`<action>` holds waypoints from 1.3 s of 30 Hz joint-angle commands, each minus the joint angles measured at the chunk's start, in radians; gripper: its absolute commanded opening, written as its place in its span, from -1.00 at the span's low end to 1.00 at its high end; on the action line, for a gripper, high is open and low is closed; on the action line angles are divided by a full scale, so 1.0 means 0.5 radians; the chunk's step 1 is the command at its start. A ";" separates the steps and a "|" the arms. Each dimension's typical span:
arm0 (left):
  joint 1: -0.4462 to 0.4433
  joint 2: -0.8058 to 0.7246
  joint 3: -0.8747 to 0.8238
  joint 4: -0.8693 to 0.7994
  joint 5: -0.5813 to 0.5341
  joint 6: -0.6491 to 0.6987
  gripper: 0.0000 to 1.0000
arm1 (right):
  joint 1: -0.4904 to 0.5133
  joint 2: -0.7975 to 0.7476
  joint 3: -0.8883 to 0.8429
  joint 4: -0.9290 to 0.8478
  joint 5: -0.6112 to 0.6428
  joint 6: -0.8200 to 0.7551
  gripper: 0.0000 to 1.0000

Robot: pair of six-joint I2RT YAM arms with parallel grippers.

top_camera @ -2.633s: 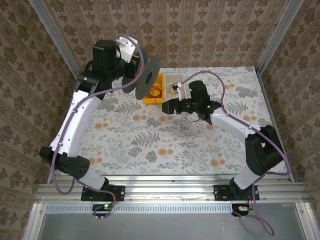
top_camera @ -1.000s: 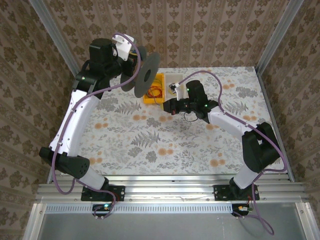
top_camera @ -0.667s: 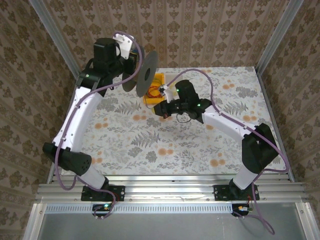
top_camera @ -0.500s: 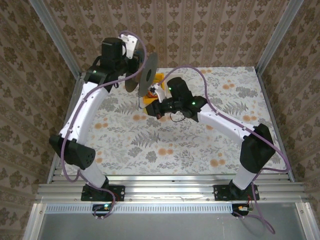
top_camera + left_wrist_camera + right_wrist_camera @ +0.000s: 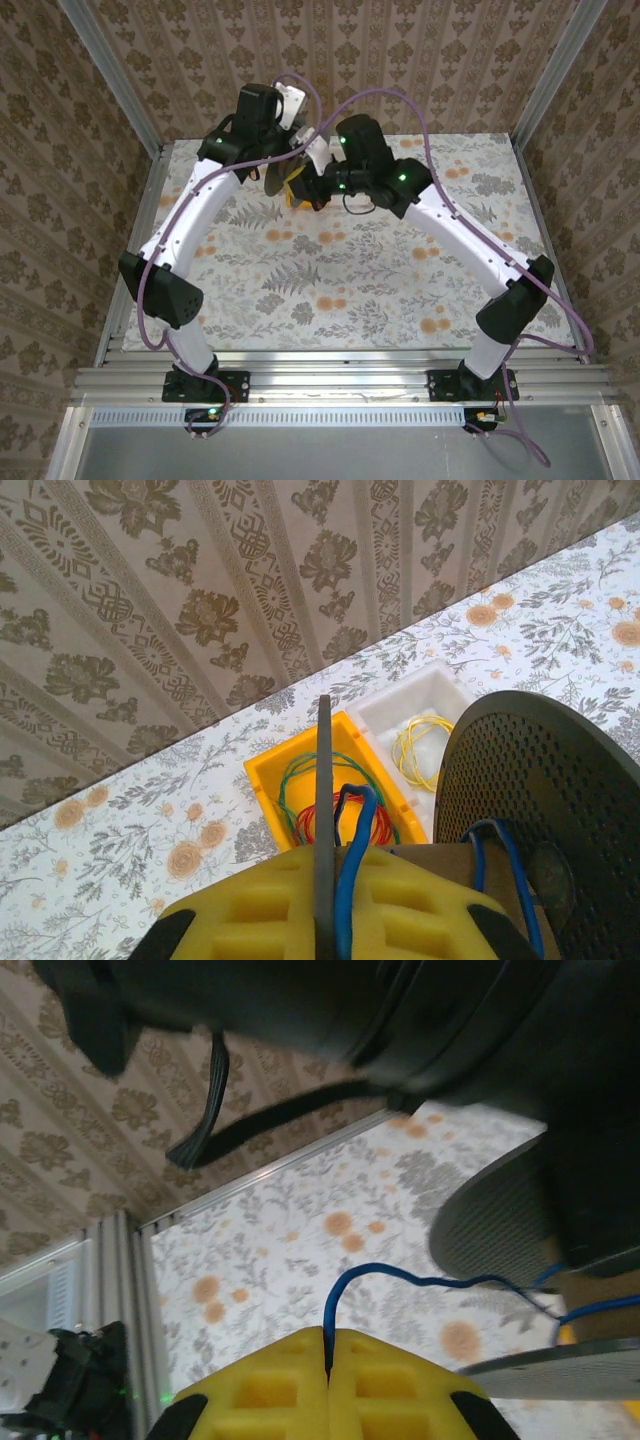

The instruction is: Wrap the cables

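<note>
In the left wrist view my left gripper [image 5: 325,855] is shut on the thin edge of one flange of the black spool [image 5: 540,800]. The blue cable [image 5: 352,840] is pinched beside that edge and also loops over the brown core. My right gripper [image 5: 328,1345] is shut on the blue cable [image 5: 400,1278], which arcs up from the pads and runs right to the spool [image 5: 490,1225]. From the top view both grippers meet above the back of the table, left gripper [image 5: 288,165] against right gripper [image 5: 312,190], and the arms mostly cover the spool [image 5: 272,180].
Below the spool a yellow bin [image 5: 262,780] holds green and red cable coils. A white bin [image 5: 440,685] to its right holds a yellow coil. The patterned back wall is close behind. An aluminium frame post [image 5: 110,1260] marks the table's left edge.
The left arm has swung the spool right, toward the middle of the back edge. The right gripper has risen and moved left and back to meet it.
</note>
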 commanded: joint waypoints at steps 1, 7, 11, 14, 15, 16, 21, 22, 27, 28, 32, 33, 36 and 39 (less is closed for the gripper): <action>-0.011 -0.048 0.029 0.055 -0.046 0.094 -1.00 | -0.076 -0.025 0.200 -0.237 0.092 -0.229 -1.00; -0.011 -0.130 -0.059 0.002 0.007 0.192 -1.00 | -0.296 0.029 0.302 -0.305 0.065 -0.348 -1.00; -0.011 -0.211 -0.138 -0.044 0.174 0.339 -1.00 | -0.454 0.066 0.345 -0.304 -0.054 -0.421 -1.00; -0.016 -0.299 -0.230 -0.053 0.311 0.463 -1.00 | -0.532 0.126 0.422 -0.382 -0.175 -0.544 -1.00; -0.020 -0.328 -0.253 -0.067 0.344 0.494 -1.00 | -0.558 0.153 0.455 -0.428 -0.219 -0.597 -1.00; -0.020 -0.352 -0.270 -0.089 0.383 0.523 -1.00 | -0.579 0.177 0.480 -0.469 -0.265 -0.639 -1.00; -0.021 -0.525 -0.421 -0.125 0.641 0.699 -1.00 | -0.679 0.235 0.478 -0.622 -0.448 -0.875 -1.00; -0.015 -0.558 -0.443 -0.125 0.700 0.723 -1.00 | -0.688 0.240 0.466 -0.639 -0.473 -0.912 -1.00; 0.034 -0.684 -0.484 -0.158 0.960 0.787 -1.00 | -0.751 0.230 0.316 -0.600 -0.518 -0.997 -1.00; 0.049 -0.699 -0.481 -0.166 0.998 0.782 -1.00 | -0.764 0.219 0.281 -0.579 -0.537 -1.011 -1.00; 0.122 -0.771 -0.510 -0.093 1.200 0.720 -1.00 | -0.815 0.177 0.090 -0.436 -0.653 -1.046 -1.00; 0.174 -0.792 -0.523 -0.062 1.258 0.693 -1.00 | -0.834 0.168 0.046 -0.399 -0.686 -1.055 -1.00; 0.274 -0.845 -0.564 0.051 1.417 0.602 -1.00 | -0.874 0.148 -0.097 -0.273 -0.795 -1.067 -1.00; 0.354 -0.885 -0.590 0.157 1.624 0.510 -1.00 | -0.901 0.133 -0.222 -0.165 -0.873 -1.093 -1.00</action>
